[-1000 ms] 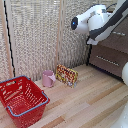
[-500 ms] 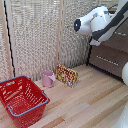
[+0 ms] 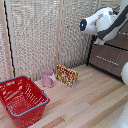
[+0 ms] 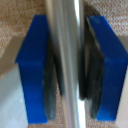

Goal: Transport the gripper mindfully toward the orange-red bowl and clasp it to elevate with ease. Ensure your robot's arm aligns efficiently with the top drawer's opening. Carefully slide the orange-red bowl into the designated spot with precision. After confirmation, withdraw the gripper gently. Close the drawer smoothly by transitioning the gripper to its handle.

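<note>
Two blue-tipped fingers [image 4: 35,70] of the claw [image 4: 70,70] stand either side of the handle [image 4: 67,65], a slim silver bar that runs straight between them in the wrist view; the dark pads look pressed against the bar on both sides, so the claw is closed about it with no visible slack. Behind the bar and fingers lies a brownish, blurred surface that cannot be made out further. In the exterior view the robot's arm [image 3: 102,22], bulky, white and grey, reaches in from the upper part of the exterior view's right toward the dark brown dresser, and its far end is hidden behind its own segments, so the claw itself does not show there. Below it a drawer front [image 3: 107,59] with a thin silver bar is in sight; the top drawer is largely covered by the arm, and whether it stands open or pushed in cannot be told. The orange-red bowl is not visible in either view. On the wooden floor [image 3: 85,102], near the woven wall screen, stand a pink cup [image 3: 48,78] and, just beside it, a colourful flat packet [image 3: 66,75] leaning upright. A red mesh basket [image 3: 21,100] with a blue rim sits well apart from them, at the floor's near corner on the exterior view's left.
</note>
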